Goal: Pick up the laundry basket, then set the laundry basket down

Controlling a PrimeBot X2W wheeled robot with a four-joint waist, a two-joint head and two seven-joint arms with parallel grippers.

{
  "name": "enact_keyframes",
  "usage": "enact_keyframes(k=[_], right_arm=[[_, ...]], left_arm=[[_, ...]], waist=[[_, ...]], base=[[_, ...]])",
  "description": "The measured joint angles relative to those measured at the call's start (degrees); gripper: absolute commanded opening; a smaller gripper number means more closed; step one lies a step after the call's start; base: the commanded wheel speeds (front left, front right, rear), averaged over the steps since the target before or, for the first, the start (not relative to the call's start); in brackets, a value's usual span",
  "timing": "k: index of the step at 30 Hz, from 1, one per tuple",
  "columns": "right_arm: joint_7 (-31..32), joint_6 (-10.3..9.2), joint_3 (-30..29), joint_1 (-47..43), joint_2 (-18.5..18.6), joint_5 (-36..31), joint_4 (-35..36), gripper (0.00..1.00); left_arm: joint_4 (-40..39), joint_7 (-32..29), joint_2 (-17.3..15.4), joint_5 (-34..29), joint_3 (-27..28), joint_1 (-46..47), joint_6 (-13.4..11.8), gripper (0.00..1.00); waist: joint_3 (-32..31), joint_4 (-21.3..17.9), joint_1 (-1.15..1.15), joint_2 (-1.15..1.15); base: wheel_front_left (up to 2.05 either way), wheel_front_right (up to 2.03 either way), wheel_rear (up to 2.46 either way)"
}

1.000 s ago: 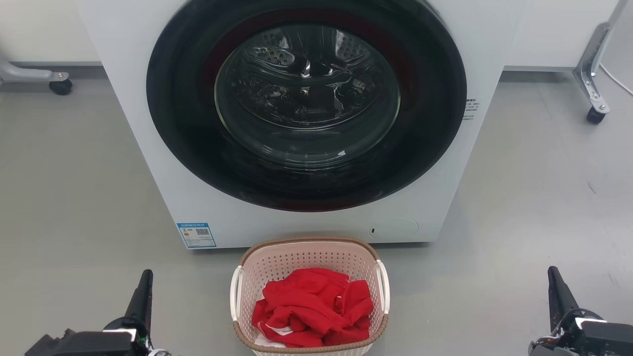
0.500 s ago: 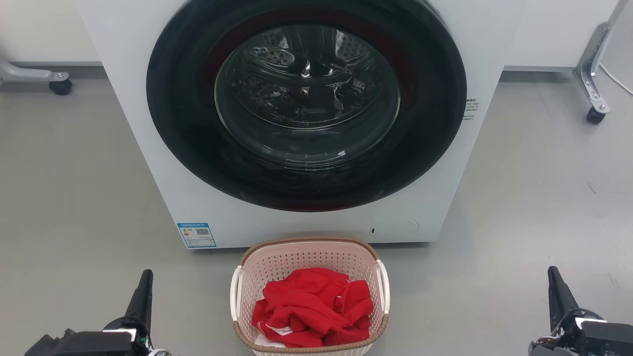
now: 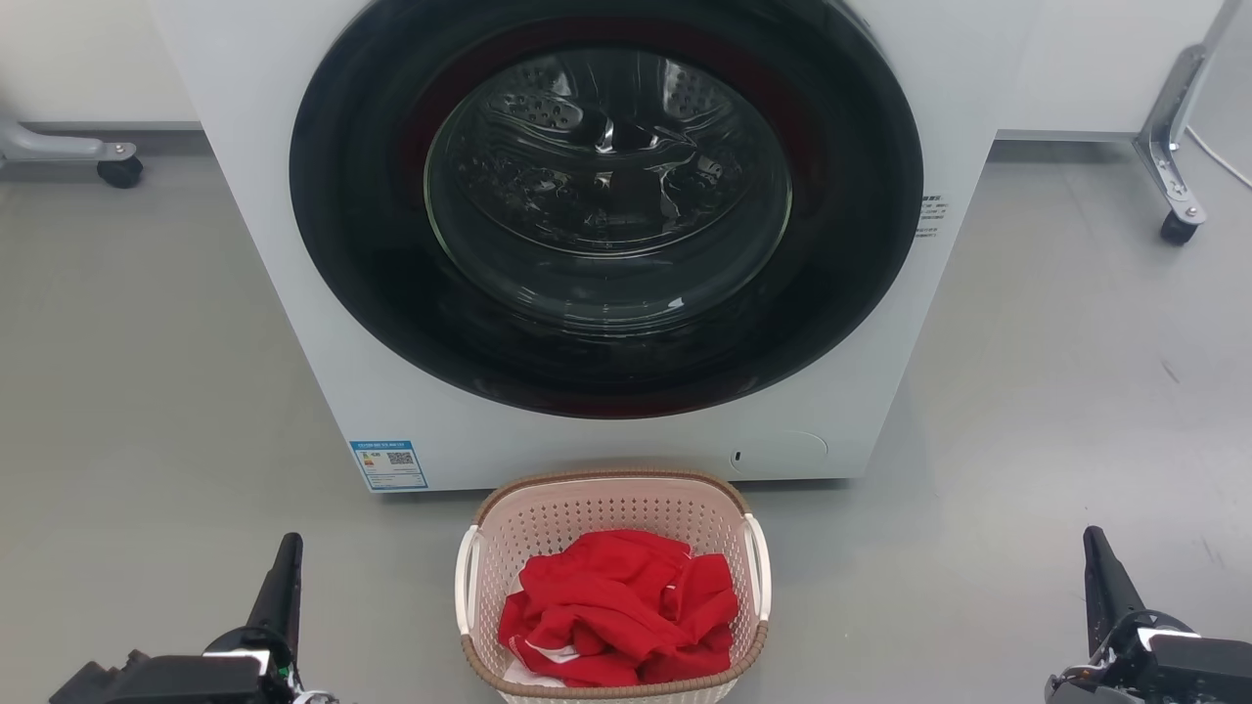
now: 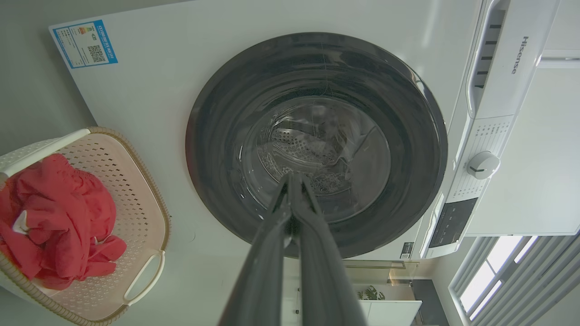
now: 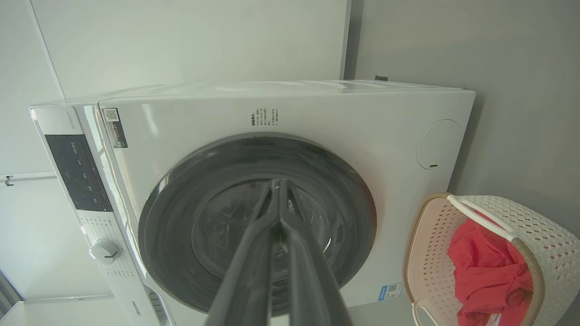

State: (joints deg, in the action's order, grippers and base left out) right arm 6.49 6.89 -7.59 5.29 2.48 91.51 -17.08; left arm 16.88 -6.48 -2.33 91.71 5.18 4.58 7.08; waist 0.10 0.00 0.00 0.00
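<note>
**A:** What does the head view show, and how far along is the job?

**B:** Head view: the laundry basket [image 3: 606, 508] stands upright on the grey floor [image 3: 147, 391], just in front of the white washing machine [image 3: 293, 323]; a heap of red cloth [image 3: 616, 606] lies inside it; my left gripper [image 3: 287, 557] sits at the lower left and my right gripper [image 3: 1095, 550] at the lower right, each well apart from the basket's white handles [image 3: 466, 577]; nothing is lifted. I judge this fits either a basket waiting to be picked up or one already set down; I cannot say which.

**A:** And the left wrist view?

**B:** Left wrist view: the left gripper [image 4: 292, 181] has its two dark fingers pressed together to the tip, holding nothing; they point at the machine's round glass door [image 4: 317, 136]; the laundry basket [image 4: 136, 190] sits at the left edge, clear of them.

**A:** The right wrist view?

**B:** Right wrist view: much the same, mirrored; the right gripper [image 5: 276, 184] has its fingers closed on each other, empty, touching nothing; the laundry basket [image 5: 426, 253] shows at the lower right, beside the machine.
</note>
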Motion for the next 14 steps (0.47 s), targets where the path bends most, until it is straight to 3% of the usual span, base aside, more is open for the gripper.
enact_keyframes(k=[14], right_arm=[[0.0,0.00,0.0,0.0,0.0,0.0,0.0,0.00]], left_arm=[[0.0,0.0,0.0,0.0,0.0,0.0,0.0,0.00]], waist=[[0.0,0.0,0.00,0.00]], base=[[0.00,0.00,0.00]])
